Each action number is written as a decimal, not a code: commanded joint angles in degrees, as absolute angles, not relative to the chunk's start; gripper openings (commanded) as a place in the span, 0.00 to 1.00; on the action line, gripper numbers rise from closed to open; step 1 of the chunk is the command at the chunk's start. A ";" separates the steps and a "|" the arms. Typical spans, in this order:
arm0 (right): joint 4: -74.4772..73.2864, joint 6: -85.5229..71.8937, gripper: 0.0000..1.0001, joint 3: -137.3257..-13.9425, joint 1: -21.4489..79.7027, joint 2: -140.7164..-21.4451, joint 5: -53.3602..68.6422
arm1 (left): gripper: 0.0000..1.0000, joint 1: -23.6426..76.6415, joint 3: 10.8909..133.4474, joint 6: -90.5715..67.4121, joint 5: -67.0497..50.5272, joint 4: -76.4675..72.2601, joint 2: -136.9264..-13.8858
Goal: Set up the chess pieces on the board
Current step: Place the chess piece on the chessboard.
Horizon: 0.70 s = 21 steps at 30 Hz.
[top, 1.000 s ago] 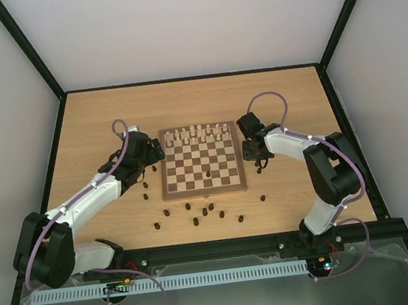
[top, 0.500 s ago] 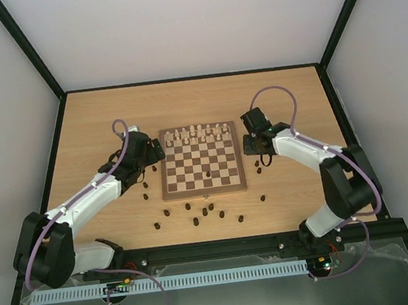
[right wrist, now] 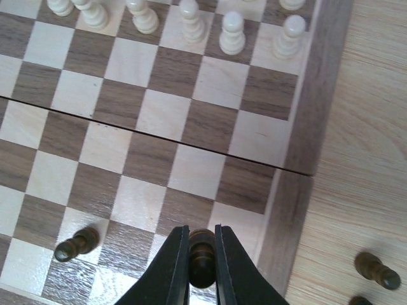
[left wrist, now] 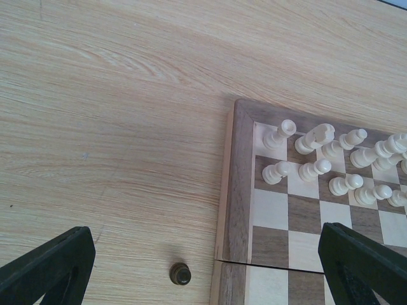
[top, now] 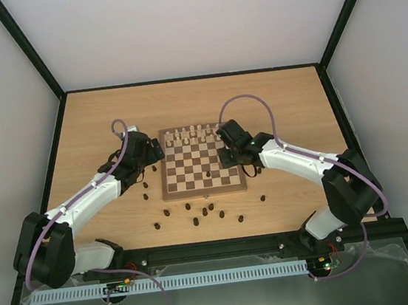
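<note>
The right arm [top: 294, 158] reaches in from the right and bends low over the right side of the board [top: 187, 193]. Its right hand [right wrist: 201, 232] is squeezed tight on one dark chess piece [right wrist: 201, 257]. The piece is long and thin. Its long side runs the same way as the fingers, and its round end sits at the tips. It is over the squares by the board's right edge. A second dark piece [right wrist: 76, 244] is on a square close by.

The left arm [top: 90, 196] stretches out to the board's left side. Its left hand [left wrist: 205, 229] is wide open and holds nothing. It is over the table [top: 96, 121], where a small dark piece [left wrist: 180, 274] lies just beside the board. More dark chess pieces [top: 204, 212] lie on the table in front of the board.
</note>
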<state>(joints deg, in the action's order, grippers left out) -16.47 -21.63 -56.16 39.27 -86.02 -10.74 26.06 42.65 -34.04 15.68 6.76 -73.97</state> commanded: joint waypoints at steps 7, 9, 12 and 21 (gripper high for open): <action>-19.72 -18.88 0.05 -60.74 44.96 -92.38 -10.26 | 0.99 25.66 41.89 -33.89 16.57 6.26 -73.24; -19.96 -18.66 0.05 -61.12 45.70 -93.28 -10.41 | 0.99 25.66 41.86 -33.92 16.69 6.32 -73.14; -20.12 -18.55 0.05 -61.52 46.43 -94.15 -10.46 | 0.99 25.58 41.78 -33.87 16.70 6.35 -73.04; -20.62 -18.20 0.08 -62.05 47.16 -96.25 -9.91 | 0.99 25.58 41.80 -33.86 16.70 6.34 -72.98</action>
<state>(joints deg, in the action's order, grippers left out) -16.93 -19.20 -60.55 46.52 -95.07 -10.37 25.96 42.65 -34.04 15.70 6.76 -73.97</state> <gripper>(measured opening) 0.082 0.990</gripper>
